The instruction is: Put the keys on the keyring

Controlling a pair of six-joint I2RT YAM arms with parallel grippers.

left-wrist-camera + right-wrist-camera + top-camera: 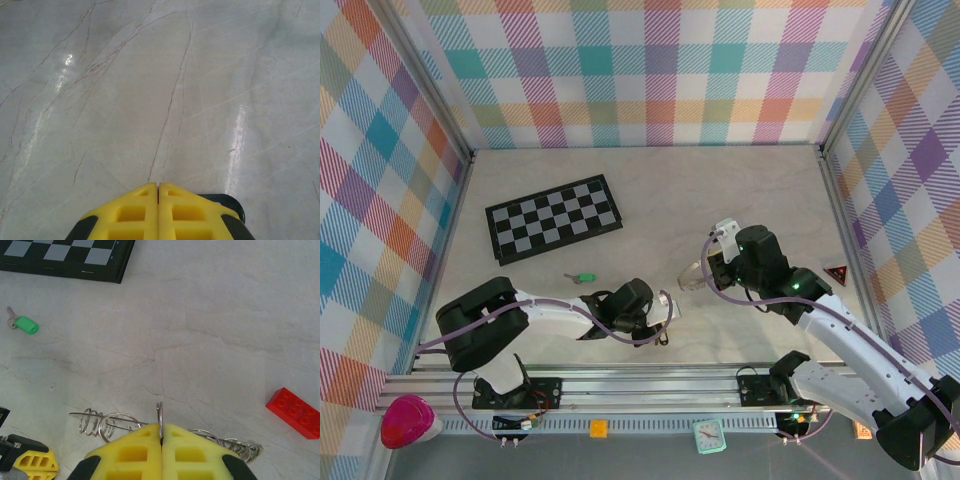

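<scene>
The right hand [161,429] pinches the keyring [159,412], the left hand [158,186] is pressed together; the green key [25,324] lies unthreaded on the surface [210,315]

Both arms reach inward. The left gripper [158,186] is closed tight. The right gripper [161,428] pinches the keyring [91,421].

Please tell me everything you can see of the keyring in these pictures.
The keyring is a thin, silvery wire ring, metal by its look, with spring-like coils on its left and right parts. The right gripper is shut on a loop of the wire, so the ring spreads to both sides over the veined table. No key is seen on it. Whether it touches the table is unclear.
</scene>
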